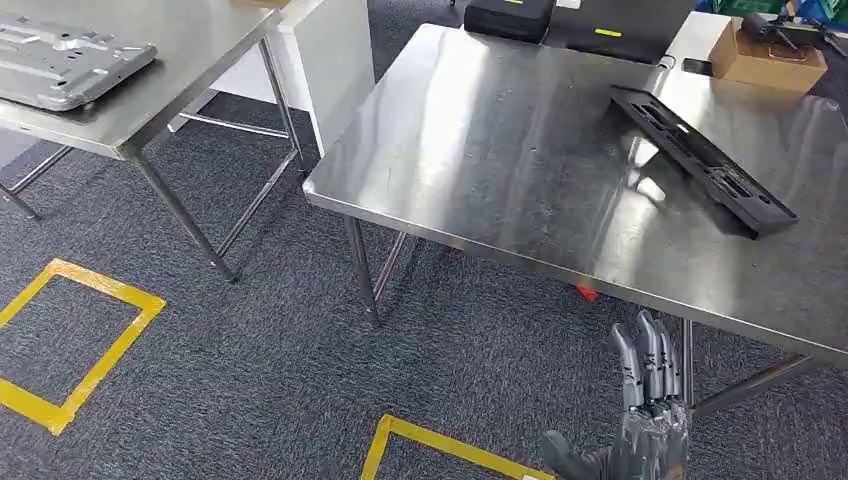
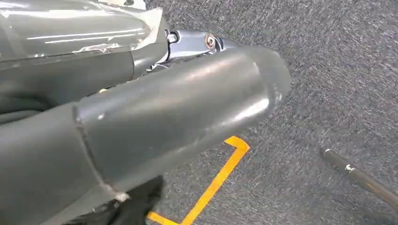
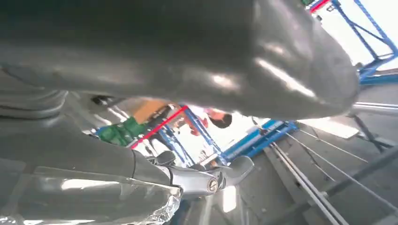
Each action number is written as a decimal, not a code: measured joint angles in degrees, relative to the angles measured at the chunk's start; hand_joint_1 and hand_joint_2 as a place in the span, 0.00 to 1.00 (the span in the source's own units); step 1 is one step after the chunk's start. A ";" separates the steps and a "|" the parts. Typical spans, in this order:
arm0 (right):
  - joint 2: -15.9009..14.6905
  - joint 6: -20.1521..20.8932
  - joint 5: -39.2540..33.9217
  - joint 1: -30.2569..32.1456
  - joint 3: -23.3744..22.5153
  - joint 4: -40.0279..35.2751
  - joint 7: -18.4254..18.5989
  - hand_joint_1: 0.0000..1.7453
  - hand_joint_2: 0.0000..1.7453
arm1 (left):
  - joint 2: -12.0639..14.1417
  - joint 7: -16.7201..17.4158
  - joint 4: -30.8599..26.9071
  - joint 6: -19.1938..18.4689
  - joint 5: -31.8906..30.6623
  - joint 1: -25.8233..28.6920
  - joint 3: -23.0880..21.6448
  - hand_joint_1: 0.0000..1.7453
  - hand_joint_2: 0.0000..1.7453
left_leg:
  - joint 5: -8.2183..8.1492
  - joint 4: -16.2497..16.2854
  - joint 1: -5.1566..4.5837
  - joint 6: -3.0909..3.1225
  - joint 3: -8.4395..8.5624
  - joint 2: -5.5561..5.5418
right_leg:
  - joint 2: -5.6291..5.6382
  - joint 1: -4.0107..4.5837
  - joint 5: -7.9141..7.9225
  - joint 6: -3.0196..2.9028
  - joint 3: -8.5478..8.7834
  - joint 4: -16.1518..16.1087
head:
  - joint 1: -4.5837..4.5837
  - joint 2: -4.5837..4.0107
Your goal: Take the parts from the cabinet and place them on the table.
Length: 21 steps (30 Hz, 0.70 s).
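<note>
Stainless steel dominates the head view: a large steel table (image 1: pixel 520 150) fills the centre and right, and on it, toward its far right corner, lies a long black plastic part (image 1: pixel 700 158), flat on the surface and set at a slant. Beyond the table's far edge sit a dark case (image 1: pixel 510 18) and a cardboard box (image 1: pixel 765 55). A second steel table (image 1: pixel 150 60) stands well apart from the large table on its other side, carrying a grey stamped metal plate (image 1: pixel 65 62). Yellow tape squares (image 1: pixel 70 340) mark the grey carpet between the robot and the large table. Below the table's near edge, under the end where the part lies, the right hand (image 1: pixel 645 400) rises with its fingers straight, close together and holding nothing. From the left wrist view, the left hand (image 2: pixel 141 117) shows as a thick grey thumb close to the lens over carpet, with a yellow tape corner (image 2: pixel 220 173) beneath; whether its fingers are spread or curled cannot be told. From the right wrist view, the right hand's thumb looms across the picture, a dark fingertip (image 3: pixel 237 168) beyond it against blue shelving frames (image 3: pixel 263 136), with nothing in its grasp.
</note>
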 joint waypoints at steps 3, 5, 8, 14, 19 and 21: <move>-0.72 -0.98 -1.29 0.72 -0.02 0.33 0.02 0.00 0.00 | -0.02 -0.24 0.09 -0.09 -0.41 0.28 0.31 0.00 0.00 | 0.10 -0.36 -0.49 0.33 -0.80 0.04 | 0.02 -0.22 1.07 1.58 -0.75 -0.03 | 0.05 0.00; -1.44 -1.14 -1.66 1.31 -0.02 0.53 0.04 0.00 0.00 | -0.22 -0.31 0.17 -0.28 -0.63 0.25 0.46 0.00 0.00 | 1.25 -1.20 -0.20 2.02 -1.49 0.39 | 0.24 -0.14 -0.50 1.84 -2.06 1.42 | 0.07 0.00; -2.03 -1.22 -1.92 1.64 -0.02 0.85 0.09 0.00 0.00 | -0.28 -0.33 0.39 -0.37 -0.68 0.42 0.72 0.00 0.00 | 2.63 -1.18 -0.40 3.27 -3.40 0.71 | 0.52 -0.26 -7.82 1.09 -6.26 13.32 | 0.44 0.00; -2.78 -1.22 -1.95 1.89 -0.02 1.27 0.09 0.00 0.00 | -0.37 -0.33 0.79 -0.37 -0.70 0.46 1.03 0.00 0.00 | 5.64 -0.85 -0.49 2.19 -6.82 0.79 | 0.55 -0.78 -3.09 3.69 4.68 1.44 | 0.55 0.00; -2.86 -1.27 -1.97 2.15 -0.04 1.33 0.17 0.00 0.00 | -0.37 -0.33 0.87 -0.37 -0.72 0.66 1.16 0.00 0.00 | 7.65 -0.89 -0.80 0.70 -7.43 0.64 | 1.00 -0.34 -3.17 1.01 5.02 -2.35 | 0.33 0.00; -2.91 -1.27 -1.97 2.16 -0.04 1.33 0.24 0.00 0.00 | -0.39 -0.33 0.90 -0.37 -0.79 0.88 1.27 0.00 0.00 | 2.68 2.13 -0.41 0.21 -8.59 0.38 | 0.75 -0.74 -2.15 -0.66 4.36 -2.33 | 0.09 0.00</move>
